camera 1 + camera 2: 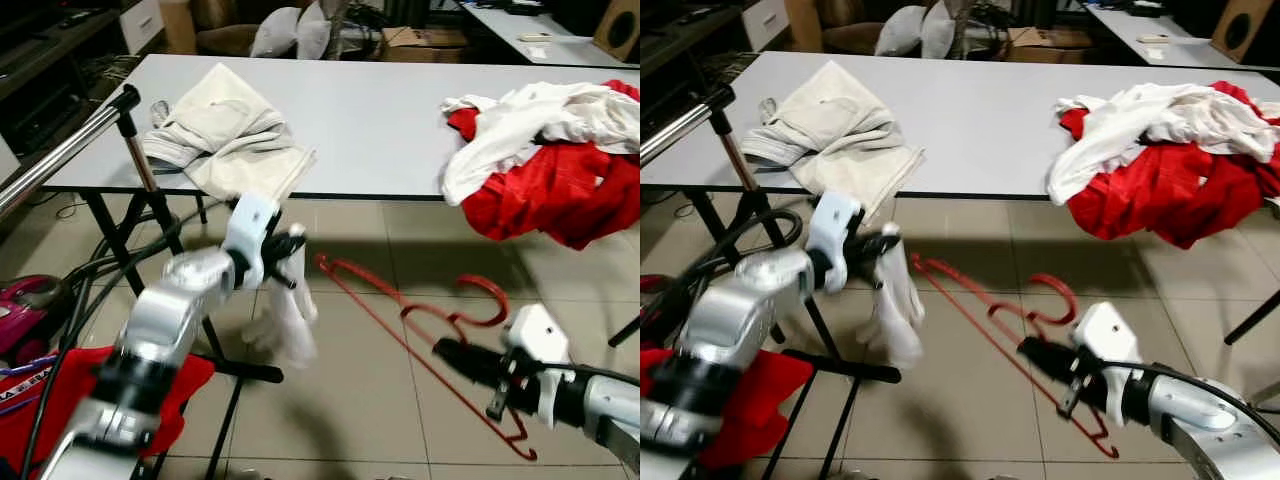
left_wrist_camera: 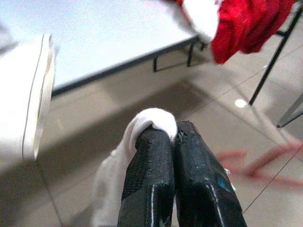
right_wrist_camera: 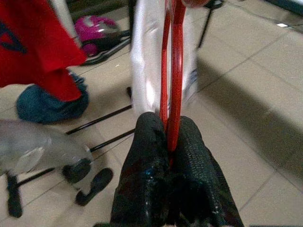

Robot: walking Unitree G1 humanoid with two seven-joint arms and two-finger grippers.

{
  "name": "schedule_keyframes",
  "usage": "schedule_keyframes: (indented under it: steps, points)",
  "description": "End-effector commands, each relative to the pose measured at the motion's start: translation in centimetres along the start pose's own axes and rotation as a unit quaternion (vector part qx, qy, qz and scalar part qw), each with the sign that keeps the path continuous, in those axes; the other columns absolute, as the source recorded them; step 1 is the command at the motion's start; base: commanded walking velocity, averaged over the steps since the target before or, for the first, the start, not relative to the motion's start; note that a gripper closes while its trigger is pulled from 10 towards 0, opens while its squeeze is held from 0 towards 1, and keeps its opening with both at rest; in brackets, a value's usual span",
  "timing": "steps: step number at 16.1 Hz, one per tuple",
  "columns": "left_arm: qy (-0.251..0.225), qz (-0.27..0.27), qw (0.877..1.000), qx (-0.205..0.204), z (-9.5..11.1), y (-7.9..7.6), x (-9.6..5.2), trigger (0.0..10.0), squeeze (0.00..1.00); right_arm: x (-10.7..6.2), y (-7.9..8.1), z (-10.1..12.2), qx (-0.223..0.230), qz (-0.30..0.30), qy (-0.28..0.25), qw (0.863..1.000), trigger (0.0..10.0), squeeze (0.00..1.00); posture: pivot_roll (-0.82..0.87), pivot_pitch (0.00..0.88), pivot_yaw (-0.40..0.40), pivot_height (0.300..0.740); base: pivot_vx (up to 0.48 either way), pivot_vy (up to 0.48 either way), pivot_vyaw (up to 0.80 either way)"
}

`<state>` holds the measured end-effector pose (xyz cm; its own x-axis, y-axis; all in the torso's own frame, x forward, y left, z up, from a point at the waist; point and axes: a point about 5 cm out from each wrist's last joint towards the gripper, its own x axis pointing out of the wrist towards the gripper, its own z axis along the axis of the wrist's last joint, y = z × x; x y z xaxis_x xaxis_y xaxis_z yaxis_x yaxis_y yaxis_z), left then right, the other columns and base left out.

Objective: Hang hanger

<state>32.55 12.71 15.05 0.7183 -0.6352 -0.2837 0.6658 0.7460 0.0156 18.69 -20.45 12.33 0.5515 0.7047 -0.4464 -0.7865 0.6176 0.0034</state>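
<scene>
Apparently mid-carry, with nothing yet hung: red hanger (image 1: 420, 325) held low over the tiled floor at lower centre-right of the head views, pinched near its middle by the right gripper (image 3: 169, 142), fingers clamped tight on the thin red wire. Left gripper (image 2: 173, 135) at centre-left, closed on a bunched white garment (image 1: 285, 310) that droops below it toward the floor. Silver rail (image 1: 60, 150) of a clothes rack slanting up at the far left edge, well apart from the hanger. Judged as the step between picking up and hanging: likely calls for bringing garment and hanger together, or for swinging the hanger across to the left, lifting its hook above the rail and lowering it on; hook orientation needs care, since the wire looks springy and the grip sits close to the hook. Grey worktop (image 1: 400, 110) across the upper frame with beige folded cloth (image 1: 225, 135) at upper left and a red-and-white clothes heap (image 1: 560, 160) at upper right. Faint white lettering on red fabric (image 1: 30, 385) at lower left, too blurred to read; no other brand or label legible.
</scene>
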Motion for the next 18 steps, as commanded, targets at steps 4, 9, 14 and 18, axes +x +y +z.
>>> schedule_keyframes:
  steps: [4, 9, 14, 18]
  points:
    - [-0.006, -0.069, 0.997, 0.04, 0.83, -0.42, 0.02, 0.0, 0.0, 0.63, -0.02, 0.31, -0.021, -0.002, -0.003, 1.0, 10.0, 0.0, -0.07, 0.0, 0.005, 0.74, 0.0, 0.0, 0.0]
    - [-0.006, -0.069, 0.997, 0.04, 0.83, -0.42, 0.02, 0.0, 0.0, 0.63, -0.02, 0.31, -0.021, -0.002, -0.003, 1.0, 10.0, 0.0, -0.07, 0.0, 0.005, 0.74, 0.0, 0.0, 0.0]
    - [-0.006, -0.069, 0.997, 0.04, 0.83, -0.42, 0.02, 0.0, 0.0, 0.63, -0.02, 0.31, -0.021, -0.002, -0.003, 1.0, 10.0, 0.0, -0.07, 0.0, 0.005, 0.74, 0.0, 0.0, 0.0]
    - [-0.001, -0.082, 0.995, 0.049, 0.81, -0.28, 0.05, 0.0, 0.0, 0.77, -0.11, 0.33, -0.023, -0.002, -0.003, 1.0, 10.0, 0.0, -0.07, 0.0, 0.005, 0.74, 0.0, 0.0, 0.0]
